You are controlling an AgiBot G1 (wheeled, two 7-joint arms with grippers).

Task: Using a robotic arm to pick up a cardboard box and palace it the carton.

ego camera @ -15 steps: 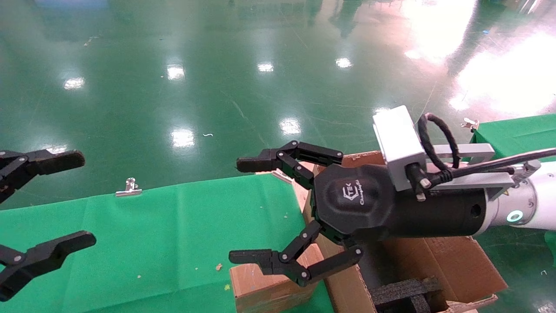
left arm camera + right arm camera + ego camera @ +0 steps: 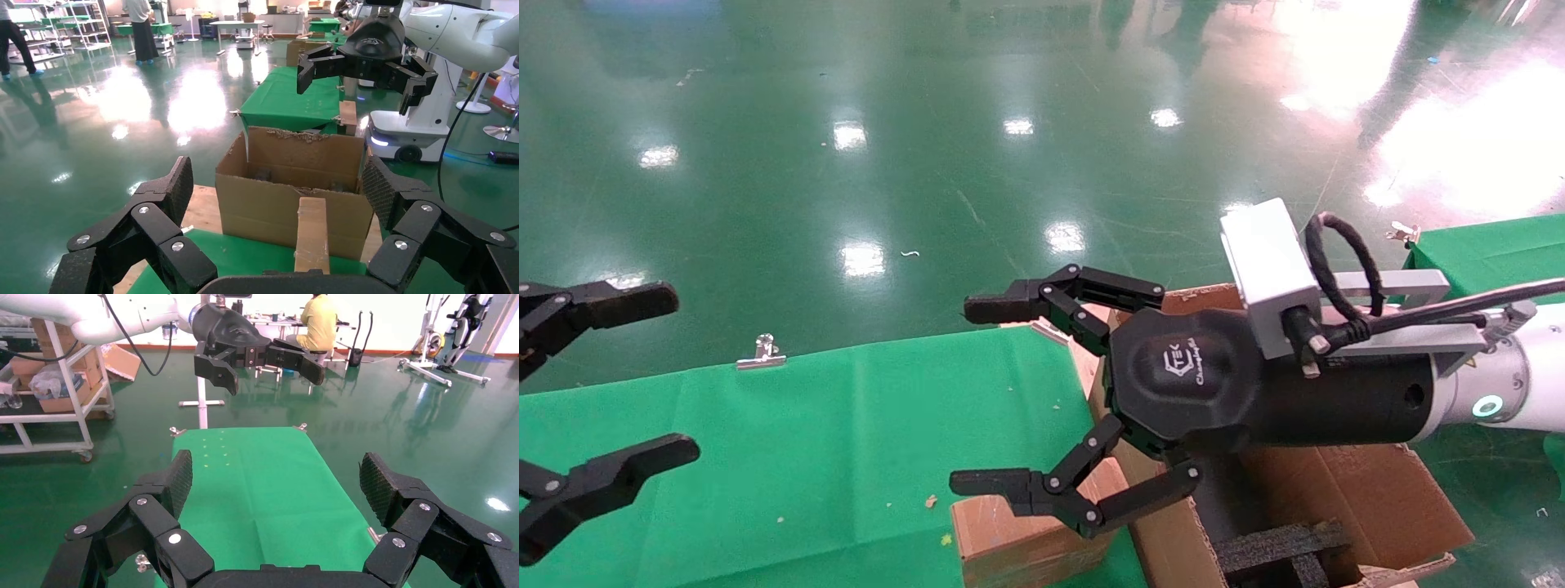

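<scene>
Above the cardboard box [image 2: 1017, 535] — right hand [image 2: 997, 396] spread wide, empty

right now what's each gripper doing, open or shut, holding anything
Left gripper: open, empty, over the green cloth.
Right gripper: open, empty, above the cardboard box beside the carton.

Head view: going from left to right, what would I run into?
left gripper, open → silver clip at the green cloth's far edge → right gripper, open, above the small cardboard box → black wrist and silver camera block over the carton.
</scene>
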